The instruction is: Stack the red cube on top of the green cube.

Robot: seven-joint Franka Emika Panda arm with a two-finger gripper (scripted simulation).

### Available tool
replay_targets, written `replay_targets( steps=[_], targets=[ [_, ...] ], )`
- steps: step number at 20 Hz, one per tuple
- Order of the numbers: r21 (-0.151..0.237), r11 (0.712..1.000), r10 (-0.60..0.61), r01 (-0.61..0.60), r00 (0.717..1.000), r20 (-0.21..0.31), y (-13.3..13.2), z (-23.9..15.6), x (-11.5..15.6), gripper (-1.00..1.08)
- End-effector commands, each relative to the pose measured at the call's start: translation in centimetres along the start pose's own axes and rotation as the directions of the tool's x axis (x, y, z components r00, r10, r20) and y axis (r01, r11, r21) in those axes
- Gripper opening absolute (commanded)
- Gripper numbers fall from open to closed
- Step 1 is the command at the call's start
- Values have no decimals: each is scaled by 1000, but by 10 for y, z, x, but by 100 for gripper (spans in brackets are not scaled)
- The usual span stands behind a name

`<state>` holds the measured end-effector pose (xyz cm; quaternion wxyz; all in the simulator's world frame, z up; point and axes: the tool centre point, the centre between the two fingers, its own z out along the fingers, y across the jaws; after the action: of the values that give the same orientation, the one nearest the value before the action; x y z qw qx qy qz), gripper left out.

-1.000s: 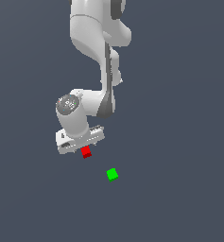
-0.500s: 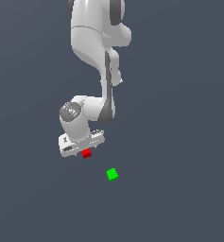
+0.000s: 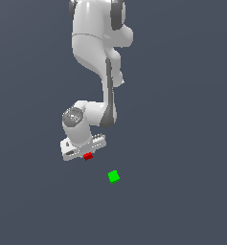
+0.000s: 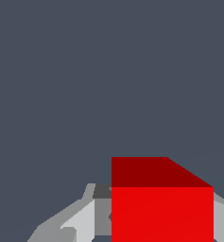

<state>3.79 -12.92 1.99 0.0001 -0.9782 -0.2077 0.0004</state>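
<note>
In the exterior view the white Panda arm [image 3: 98, 52] comes down from the top of the picture and bends toward the exterior view's left, ending in a rounded wrist and a flat white hand set low over the dark grey tabletop [image 3: 182, 143]. The fingers [image 3: 85, 154] sit at the underside of that hand, and the red cube [image 3: 88, 156] shows right at them, only partly visible below the hand's edge. From this view the cube touches the hand, but the contact of each finger cannot be made out.

Further toward the exterior view's right and lower in the picture lies the green cube [image 3: 113, 176]. It rests alone on the tabletop, near the red cube but clearly apart from it, with bare grey surface between the two. Nothing sits on top of it.

The wrist view shows the red cube [image 4: 161, 208] very large and close: a bright red face toward the camera and a darker red face above it. Pale grey parts of the hand [image 4: 80, 217] flank it on both sides, pressed against its edges, so the fingers appear clamped on the cube. The rest of this view is plain grey tabletop [image 4: 108, 71]; the green cube is not seen here.
</note>
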Motion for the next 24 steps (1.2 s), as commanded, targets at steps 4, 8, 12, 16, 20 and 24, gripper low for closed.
replay_targets(
  steps=[4,8,12,16,20,24],
  targets=[
    [0,1000,0,0,1000,-1,0,0,0,-100],
    [0,1000,0,0,1000,-1,0,0,0,-100],
    [0,1000,0,0,1000,-1,0,-5,0,-100],
    [0,1000,0,0,1000,-1,-1,-20,0,-100],
    [0,1000,0,0,1000,-1,-1,-46,-1,-100],
    [0,1000,0,0,1000,-1,-1,-74,-1,-100]
  ],
)
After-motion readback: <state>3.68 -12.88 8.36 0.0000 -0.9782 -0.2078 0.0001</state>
